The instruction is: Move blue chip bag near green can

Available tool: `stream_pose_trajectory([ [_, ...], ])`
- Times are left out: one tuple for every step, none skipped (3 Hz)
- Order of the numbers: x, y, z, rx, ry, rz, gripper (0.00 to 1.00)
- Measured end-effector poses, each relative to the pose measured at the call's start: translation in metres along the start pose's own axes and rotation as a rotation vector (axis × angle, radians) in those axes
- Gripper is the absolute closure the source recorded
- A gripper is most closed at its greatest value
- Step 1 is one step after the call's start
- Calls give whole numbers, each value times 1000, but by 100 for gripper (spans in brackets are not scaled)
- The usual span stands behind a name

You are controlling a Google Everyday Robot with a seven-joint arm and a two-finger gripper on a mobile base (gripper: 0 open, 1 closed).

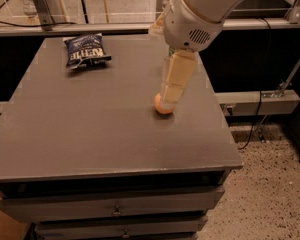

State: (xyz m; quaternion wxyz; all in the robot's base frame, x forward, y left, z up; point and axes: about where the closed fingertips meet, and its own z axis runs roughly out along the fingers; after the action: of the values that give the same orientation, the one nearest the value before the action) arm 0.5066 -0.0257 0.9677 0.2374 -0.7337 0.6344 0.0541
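Observation:
The blue chip bag (85, 50) lies flat at the far left of the grey table (90, 134), its white lettering facing up. My gripper (169, 100) hangs down from the white arm (200, 14) over the right middle of the table, far to the right of the bag and holding nothing that I can see. Its tip is in front of an orange ball (163, 107) and hides the ball's top. The green can is hidden behind the gripper and arm.
The table's right edge (220, 114) is close to the gripper, with speckled floor beyond it. A rail with a glass panel (90, 28) runs behind the table. Drawers (115, 211) are below the front edge.

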Motion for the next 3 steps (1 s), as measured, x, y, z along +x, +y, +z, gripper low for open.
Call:
stream_pose_trajectory([
  [-11, -37, 23, 9, -65, -20, 0],
  [-19, -75, 52, 38, -108, -36, 0],
  [-31, -104, 76, 84, -132, -27, 0],
])
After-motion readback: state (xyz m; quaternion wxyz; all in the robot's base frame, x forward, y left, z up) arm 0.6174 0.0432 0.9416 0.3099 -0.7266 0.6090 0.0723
